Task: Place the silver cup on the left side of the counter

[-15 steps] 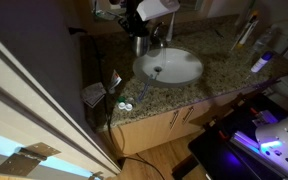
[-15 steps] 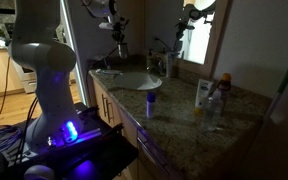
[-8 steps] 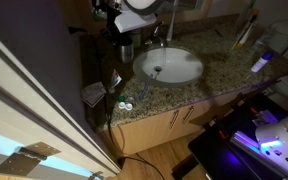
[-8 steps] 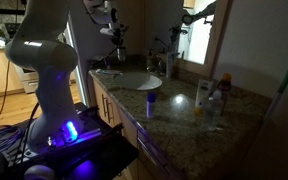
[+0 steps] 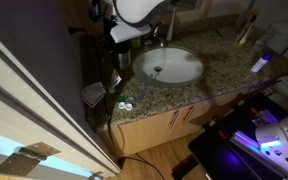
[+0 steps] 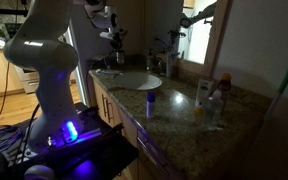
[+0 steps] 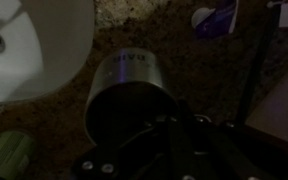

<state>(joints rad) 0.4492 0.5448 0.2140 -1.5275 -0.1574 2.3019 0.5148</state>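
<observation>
The silver cup [image 7: 129, 90] fills the middle of the wrist view, a dull grey cylinder with its dark opening towards the camera. My gripper [image 7: 171, 135] is shut on the silver cup at its rim; the fingers are dark and hard to make out. In both exterior views the cup [image 5: 120, 57] [image 6: 119, 58] hangs under the gripper [image 5: 121, 45] [image 6: 117, 46], over the back corner of the granite counter [image 5: 219, 62] [image 6: 179, 108], beside the white sink basin [image 5: 169, 66] [image 6: 134, 80].
The chrome faucet [image 5: 162, 35] stands behind the basin. A greenish bottle [image 7: 6, 160] is close to the cup. Papers [image 5: 94, 93] and small round items [image 5: 127, 105] lie at the counter's near corner. Bottles [image 6: 209, 100] and a blue-lit bottle [image 6: 151, 102] stand at the far end.
The arm has carried the silver cup sideways from above the sink's rim to the counter corner beside the basin, and a little lower.
</observation>
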